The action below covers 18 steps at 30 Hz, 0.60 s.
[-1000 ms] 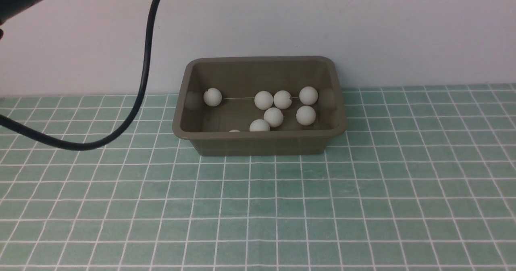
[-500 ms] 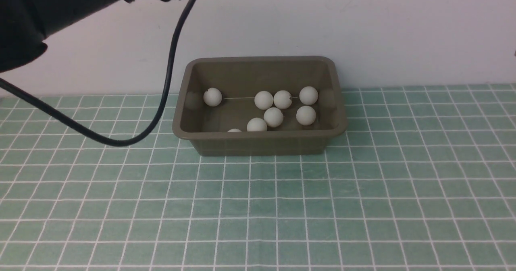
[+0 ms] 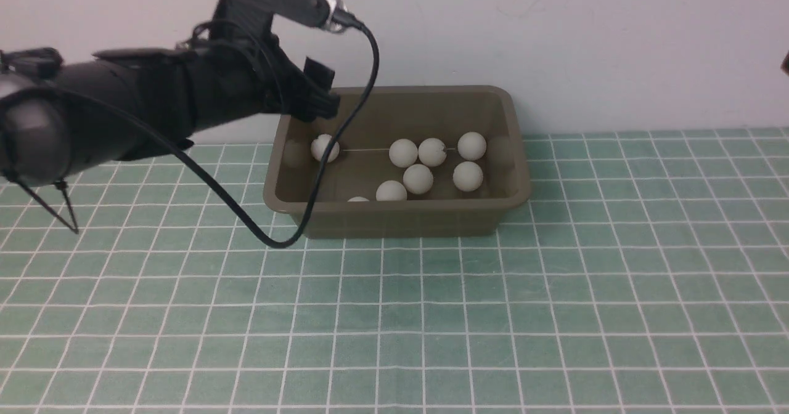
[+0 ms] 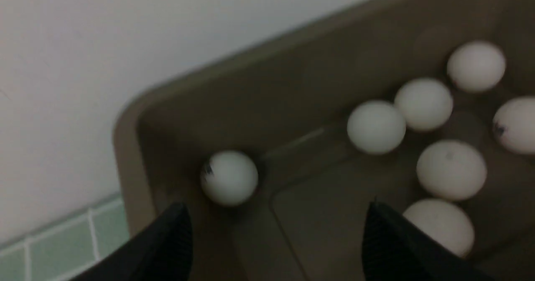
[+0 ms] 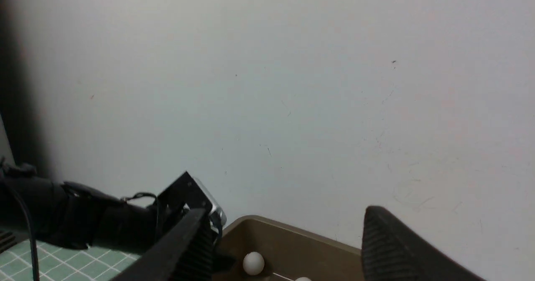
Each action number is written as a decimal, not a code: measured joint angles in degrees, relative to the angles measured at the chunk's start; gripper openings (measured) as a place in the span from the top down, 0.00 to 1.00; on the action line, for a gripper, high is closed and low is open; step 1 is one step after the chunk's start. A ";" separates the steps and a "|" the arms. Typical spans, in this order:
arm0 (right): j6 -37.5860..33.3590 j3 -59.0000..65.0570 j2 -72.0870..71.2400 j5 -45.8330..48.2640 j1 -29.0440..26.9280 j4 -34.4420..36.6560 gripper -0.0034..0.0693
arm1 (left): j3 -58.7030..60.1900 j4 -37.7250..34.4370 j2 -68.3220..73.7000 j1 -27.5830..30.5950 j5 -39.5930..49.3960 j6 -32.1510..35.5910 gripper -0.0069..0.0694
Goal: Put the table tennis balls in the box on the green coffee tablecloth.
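Observation:
The olive-brown box point(image 3: 394, 217) stands on the green checked tablecloth point(image 3: 431, 315) near the back wall. Several white table tennis balls lie inside: one alone at its left end point(image 3: 325, 148), a cluster towards the right point(image 3: 418, 178), and one nearly hidden behind the near wall point(image 3: 358, 199). My left gripper point(image 3: 322, 90) hovers over the box's far left corner, open and empty. In the left wrist view the gripper point(image 4: 276, 208) is spread above the box floor, with the lone ball point(image 4: 229, 177) just ahead. My right gripper point(image 5: 284, 214) is open, empty and raised, facing the wall.
The left arm's black cable point(image 3: 290, 235) hangs across the box's left front corner and over the cloth. A white wall point(image 3: 555, 44) stands just behind the box. The right wrist view shows the left arm point(image 5: 104, 222) and the box rim point(image 5: 292, 231).
My left arm has swung in from the upper left and come down to the box's far left corner, its cable trailing along. The balls have hardly moved.

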 joint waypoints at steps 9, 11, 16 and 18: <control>0.00 0.00 0.00 -0.32 0.00 0.00 0.34 | -0.52 0.51 -3.67 0.00 11.25 -2.36 0.26; 0.00 0.00 0.00 0.31 0.00 0.14 0.34 | -0.57 0.79 -5.62 0.00 12.79 -2.36 0.26; 0.00 0.00 0.00 1.49 0.00 0.18 0.34 | -1.32 1.16 -9.97 0.00 17.52 -2.31 0.26; 0.00 0.00 0.00 1.67 0.00 0.18 0.34 | -1.38 1.31 -11.09 0.00 19.55 -2.31 0.26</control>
